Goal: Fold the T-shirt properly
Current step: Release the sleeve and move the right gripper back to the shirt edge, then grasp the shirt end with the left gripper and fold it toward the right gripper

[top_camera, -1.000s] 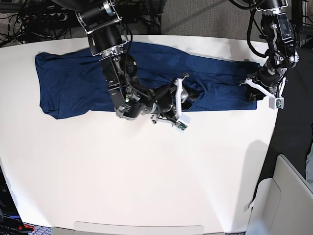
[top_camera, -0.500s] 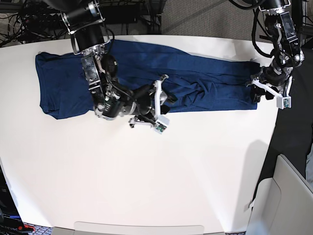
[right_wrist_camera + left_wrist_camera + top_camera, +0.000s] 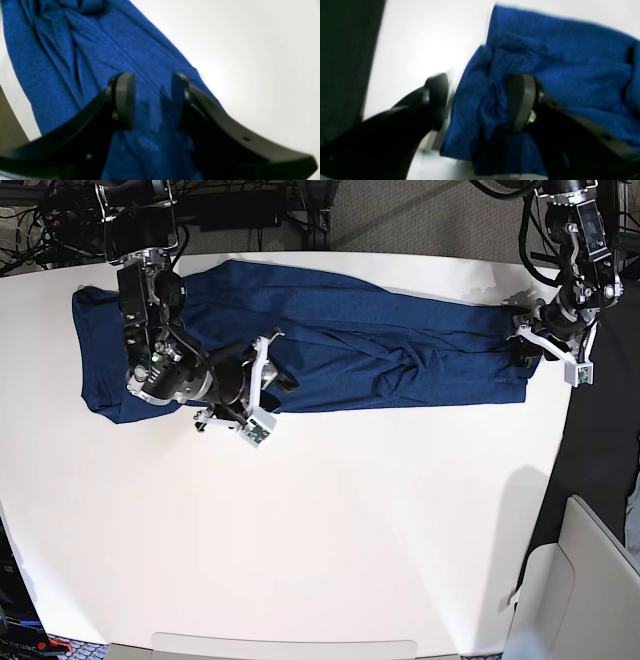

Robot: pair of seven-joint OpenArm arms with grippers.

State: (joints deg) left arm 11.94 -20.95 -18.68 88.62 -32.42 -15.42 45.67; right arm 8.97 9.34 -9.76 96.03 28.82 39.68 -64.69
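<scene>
While the dark navy knit T-shirt (image 3: 330, 340) lies as one long rumpled band across my white table (image 3: 330, 530), the left (image 3: 480, 102) gripper is open around a bunched edge of it and the right (image 3: 152, 100) gapes empty; crosswise folding remains, I judge.

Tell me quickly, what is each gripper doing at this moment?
Left gripper: jaws open wide, with a bunched edge of the T-shirt between them, not clamped.
Right gripper: jaws open, over the shirt, holding nothing.
</scene>
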